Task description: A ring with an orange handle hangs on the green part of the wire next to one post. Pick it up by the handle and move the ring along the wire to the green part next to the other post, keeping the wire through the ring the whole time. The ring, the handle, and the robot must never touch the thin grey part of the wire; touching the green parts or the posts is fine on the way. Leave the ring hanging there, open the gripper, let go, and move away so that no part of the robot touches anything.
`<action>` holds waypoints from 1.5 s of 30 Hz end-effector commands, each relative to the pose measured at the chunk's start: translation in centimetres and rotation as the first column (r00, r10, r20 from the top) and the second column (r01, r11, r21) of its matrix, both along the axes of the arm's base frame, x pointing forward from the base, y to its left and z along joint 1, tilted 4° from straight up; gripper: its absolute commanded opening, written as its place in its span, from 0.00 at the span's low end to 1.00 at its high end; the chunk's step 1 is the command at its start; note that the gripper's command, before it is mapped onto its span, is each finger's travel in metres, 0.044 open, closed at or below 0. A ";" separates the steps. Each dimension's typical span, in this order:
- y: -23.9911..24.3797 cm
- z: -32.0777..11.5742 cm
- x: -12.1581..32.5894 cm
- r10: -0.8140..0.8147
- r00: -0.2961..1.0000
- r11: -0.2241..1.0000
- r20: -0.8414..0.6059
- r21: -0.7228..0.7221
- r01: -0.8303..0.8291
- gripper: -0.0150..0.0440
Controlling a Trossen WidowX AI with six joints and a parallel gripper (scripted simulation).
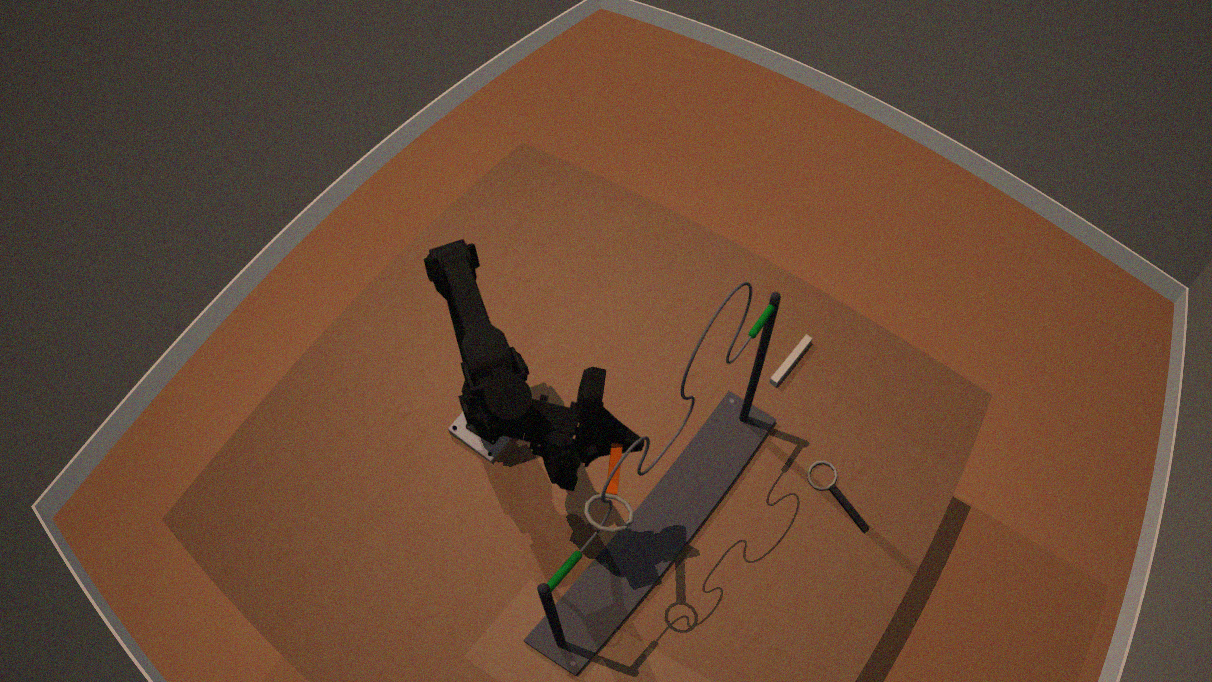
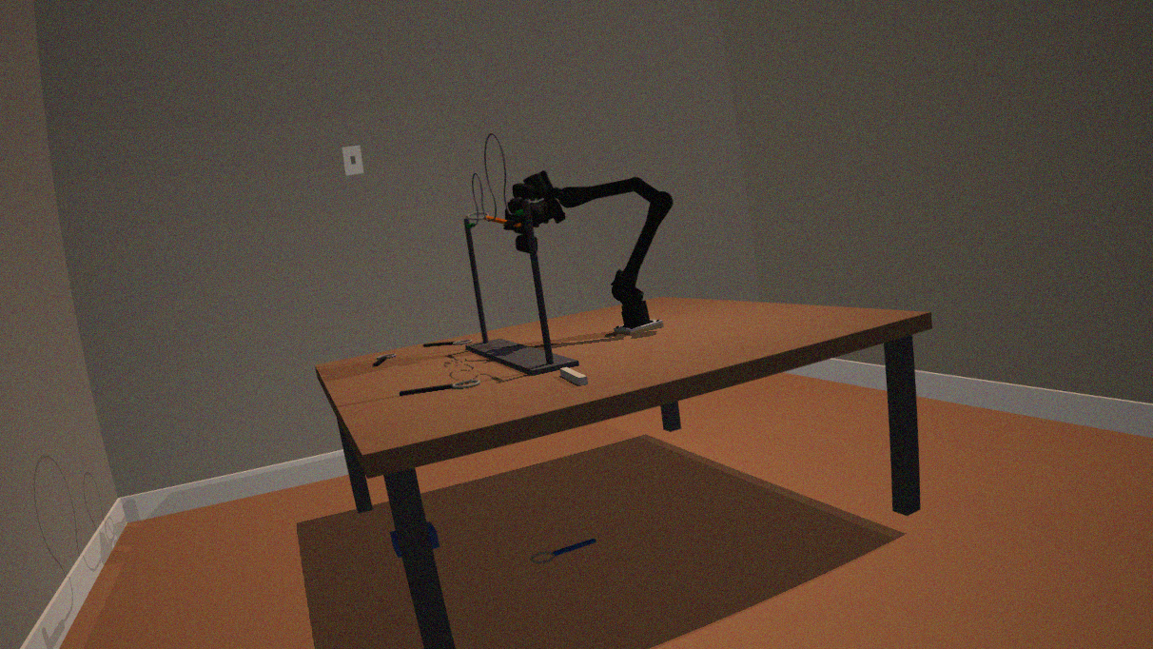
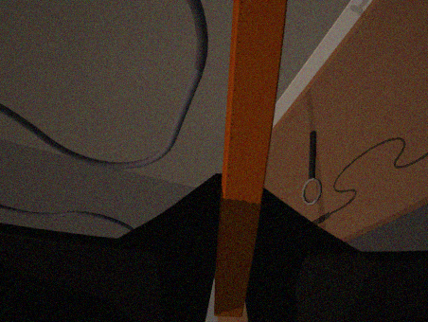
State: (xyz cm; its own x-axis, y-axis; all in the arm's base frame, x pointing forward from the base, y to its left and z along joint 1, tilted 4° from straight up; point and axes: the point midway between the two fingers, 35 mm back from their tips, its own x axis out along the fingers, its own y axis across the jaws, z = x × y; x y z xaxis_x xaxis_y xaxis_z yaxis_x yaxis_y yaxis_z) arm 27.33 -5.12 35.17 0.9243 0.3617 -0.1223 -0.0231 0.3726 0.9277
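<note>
My gripper [image 1: 624, 442] [image 2: 514, 225] [image 3: 230, 185] is shut on the orange handle [image 1: 615, 484] [image 2: 497, 219] [image 3: 253, 118]. The pale ring [image 1: 586, 514] lies nearly flat at the handle's far end, around the thin grey wire [image 1: 683, 373] [image 3: 204, 47], a little beyond the lower-left green part [image 1: 565, 570]. That green part joins the lower-left post [image 1: 552, 617] [image 2: 476, 278]. The other green part [image 1: 761, 320] is by the upper-right post [image 1: 759, 360] [image 2: 540, 303]. The wire bends close beside my fingers in the top view; I cannot tell the exact gaps. The ring is outside the wrist view.
The posts stand on a grey base plate [image 1: 703, 483]. A white block [image 1: 791, 360] [image 2: 573, 376] lies near the upper-right post. A black-handled ring [image 1: 848, 507] [image 2: 427, 390] lies on the table [image 2: 725, 339]; two more lie at its far side. A blue-handled ring [image 2: 576, 546] is on the floor.
</note>
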 end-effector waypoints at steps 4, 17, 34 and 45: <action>0.4 1.4 -0.2 0.013 1.000 0.998 0.013 0.056 -0.014 0.00; 1.0 3.3 -0.3 0.016 1.000 0.983 0.025 0.183 -0.020 0.00; 1.6 6.6 0.5 -0.055 0.998 0.923 0.042 0.384 0.035 0.00; 1.5 8.0 0.3 -0.051 0.998 0.887 0.042 0.461 0.026 0.00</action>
